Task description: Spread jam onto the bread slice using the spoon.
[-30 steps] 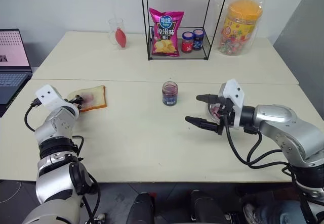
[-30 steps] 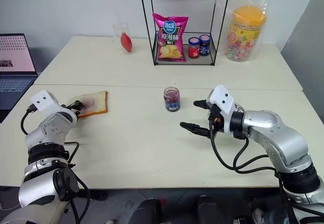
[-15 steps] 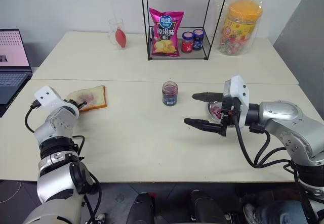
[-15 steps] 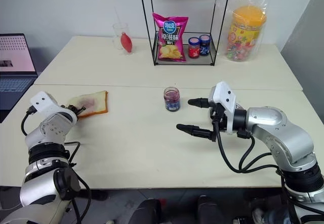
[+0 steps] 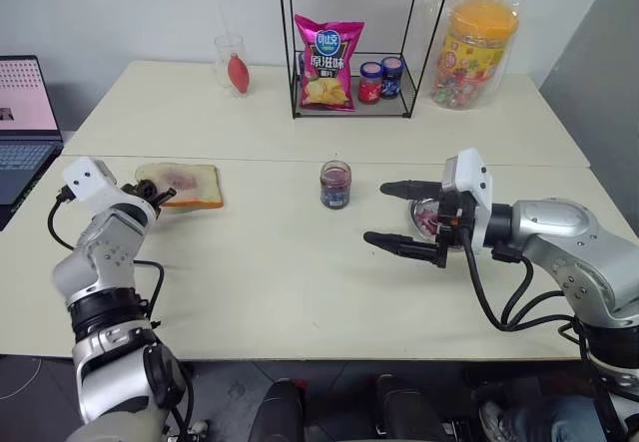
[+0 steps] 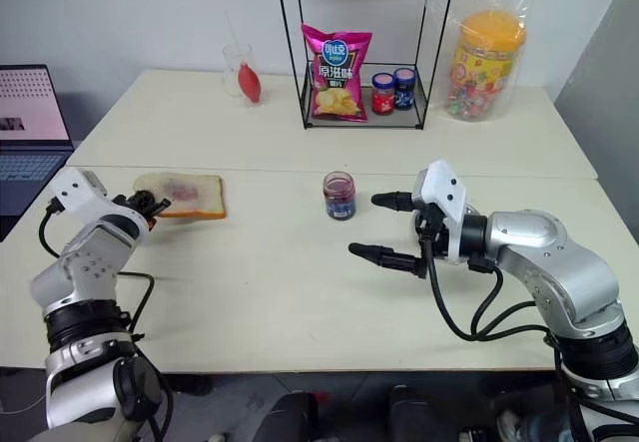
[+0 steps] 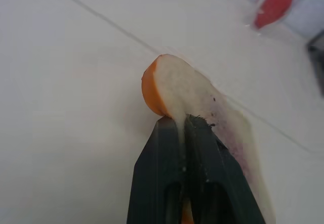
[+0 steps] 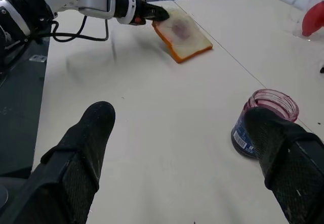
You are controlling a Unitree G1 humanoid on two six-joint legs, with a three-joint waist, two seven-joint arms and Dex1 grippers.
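Two tools are working over the pale desk (image 5: 300, 282). The left tool (image 5: 160, 196) is pinching the near-left edge of the bread slice (image 5: 185, 184) between its clenched black fingers (image 7: 202, 148), and the slice is sitting at the left of the desk with its gripped edge apparently raised off the surface (the right wrist view is suggesting this). A reddish-purple smear of jam (image 5: 183, 179) is showing at the slice's centre. The right tool (image 5: 397, 215) is hovering at the right with its jaws spread wide and grasping nothing, just right of the open jam jar (image 5: 335, 184) standing at the middle of the desk. Behind that tool a round steel dish (image 5: 425, 219) is lying with dark red smears in it; the spoon is probably resting there, but I cannot make it out.

The main risk, as I judge it, is coming from the grip on soft bread: the pinch is squeezing only a thin edge, so the slice could tear, fold, or slip free if it is being carried or tilted further. A tilt could also be letting the jam slide away from the tool. The right tool, if it goes for the spoon, is passing close to the jar and could be knocking it over.
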